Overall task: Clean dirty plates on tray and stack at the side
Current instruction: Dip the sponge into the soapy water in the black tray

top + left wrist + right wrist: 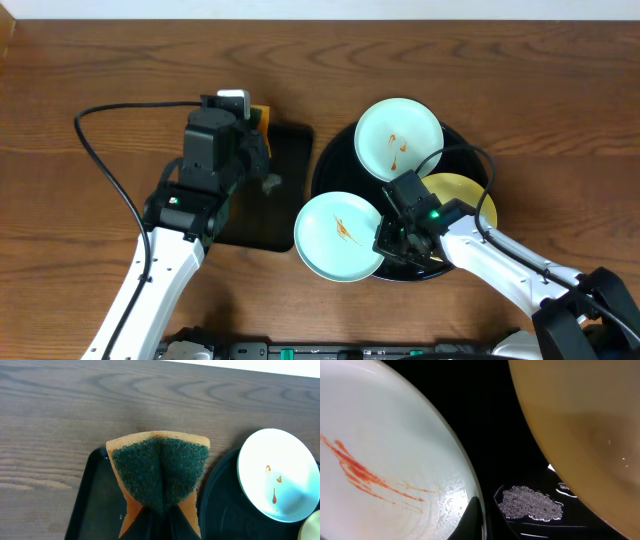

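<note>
From overhead, the large round glossy black tray (335, 165) holds a pale mint-green plate (398, 138) at its far side and a pale yellow plate (465, 192) at the right. A second mint-green plate (335, 240), smeared orange-red, overhangs the near-left rim, with the right gripper (392, 240) at its edge. The left gripper (252, 128) hovers over a smaller rectangular black tray (285, 200). In the left wrist view its jaws pinch an orange sponge with a green scouring face (160, 472). In the right wrist view one finger (475, 520) lies on the smeared plate's rim; I cannot tell whether the jaws clamp it.

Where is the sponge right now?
In the left wrist view the sponge is pinched in the left hand, over the far end of the rectangular black tray, left of the round tray.
</note>
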